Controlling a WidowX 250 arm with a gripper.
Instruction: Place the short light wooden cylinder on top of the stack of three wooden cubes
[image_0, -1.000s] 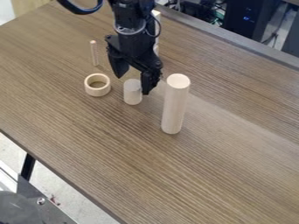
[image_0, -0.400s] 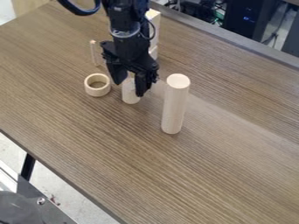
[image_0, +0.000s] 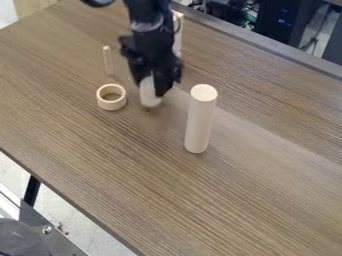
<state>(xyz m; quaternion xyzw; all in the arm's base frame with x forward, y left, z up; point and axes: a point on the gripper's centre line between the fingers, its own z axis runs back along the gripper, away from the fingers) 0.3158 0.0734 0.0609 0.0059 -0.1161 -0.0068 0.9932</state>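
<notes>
The black gripper (image_0: 149, 88) hangs near the upper middle of the table, its fingers closed around a short pale wooden cylinder (image_0: 150, 97). The cylinder is upright and appears raised a little off the tabletop. Just left of it lies a wooden ring (image_0: 111, 102) with its opening upward. A tall, thick wooden cylinder (image_0: 200, 120) stands to the right and nearer the camera. Behind the ring, a thin wooden peg (image_0: 107, 61) stands upright.
A pale wooden block (image_0: 178, 33) stands behind the arm, partly hidden by it. The brown table (image_0: 133, 185) has its far edge at the upper right, with dark equipment beyond. Metal hardware (image_0: 40, 235) is at the lower left, below the table's near edge.
The gripper first moved over the short cylinder and closed on it, then rose slightly with it. The ring, peg and tall cylinder have stayed in place.
</notes>
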